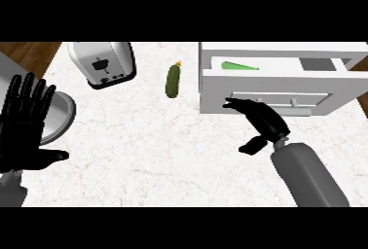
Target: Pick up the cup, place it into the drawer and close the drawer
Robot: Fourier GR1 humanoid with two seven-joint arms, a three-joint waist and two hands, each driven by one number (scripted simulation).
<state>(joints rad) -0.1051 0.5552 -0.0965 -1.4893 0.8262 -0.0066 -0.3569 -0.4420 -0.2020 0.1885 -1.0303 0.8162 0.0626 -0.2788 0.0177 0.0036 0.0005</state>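
The white drawer (327,92) at the upper right stands pulled out toward me. Inside it, near its left end, lies a green shape (238,66) that looks like the cup; only part of it shows. My right hand (262,121) is open, with its straight fingertips (231,102) against the left part of the drawer's front panel, by the handle (287,103). My left hand (25,126) rests open at the left edge, fingers up, holding nothing.
A silver toaster (102,63) stands at the back left. A dark green cucumber (173,80) lies between the toaster and the drawer unit. A grey round object (63,114) shows partly behind my left hand. Wooden floor (25,53) lies beyond the counter's edge.
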